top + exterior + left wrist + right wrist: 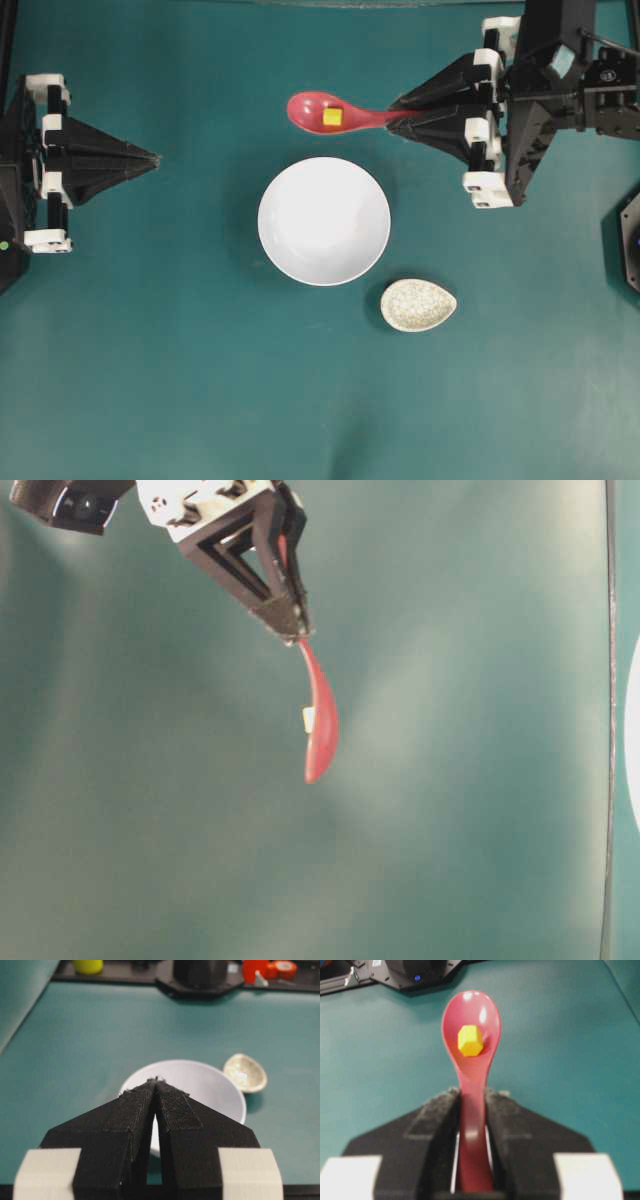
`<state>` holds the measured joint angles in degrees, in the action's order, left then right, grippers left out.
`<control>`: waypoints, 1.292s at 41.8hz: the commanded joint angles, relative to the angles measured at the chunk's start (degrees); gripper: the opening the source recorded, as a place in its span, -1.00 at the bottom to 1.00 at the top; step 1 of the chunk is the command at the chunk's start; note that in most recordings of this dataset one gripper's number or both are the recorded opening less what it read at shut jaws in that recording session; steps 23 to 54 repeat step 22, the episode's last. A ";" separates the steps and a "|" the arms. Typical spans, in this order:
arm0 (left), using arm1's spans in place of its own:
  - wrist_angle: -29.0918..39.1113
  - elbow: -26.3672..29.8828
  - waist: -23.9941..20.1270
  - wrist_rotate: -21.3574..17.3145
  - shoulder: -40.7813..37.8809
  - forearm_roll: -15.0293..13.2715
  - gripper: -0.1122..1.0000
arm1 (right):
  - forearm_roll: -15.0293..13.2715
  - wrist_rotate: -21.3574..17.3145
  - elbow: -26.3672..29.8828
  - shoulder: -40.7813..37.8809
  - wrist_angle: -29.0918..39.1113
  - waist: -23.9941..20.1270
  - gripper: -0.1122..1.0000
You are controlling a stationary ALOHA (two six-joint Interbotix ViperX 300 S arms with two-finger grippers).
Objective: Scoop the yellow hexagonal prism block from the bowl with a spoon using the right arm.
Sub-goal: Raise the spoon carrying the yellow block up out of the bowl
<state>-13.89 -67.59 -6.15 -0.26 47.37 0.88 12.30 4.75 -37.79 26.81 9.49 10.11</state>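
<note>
Block lifted in the spoon

We saw the right hand [412, 113] pinching the spoon [330, 113], yellow hexagonal prism block [333, 117] in its scoop; left hand [152, 158] pressed together.

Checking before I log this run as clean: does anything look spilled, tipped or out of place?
Nothing stands out. The yellow block sits in the scoop of the spoon, held by its handle in the right claw. The white bowl is upright and empty, and the small speckled dish sits beside it.
</note>
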 commanded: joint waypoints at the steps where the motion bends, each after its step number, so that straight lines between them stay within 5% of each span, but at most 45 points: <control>1: -0.44 1.05 -0.09 0.09 0.00 0.18 -0.78 | -0.18 0.09 0.70 0.97 -0.09 0.00 -0.42; 54: -0.35 1.05 -0.18 0.09 0.18 0.18 -0.78 | -0.09 -0.09 0.70 0.97 2.02 0.00 -0.42</control>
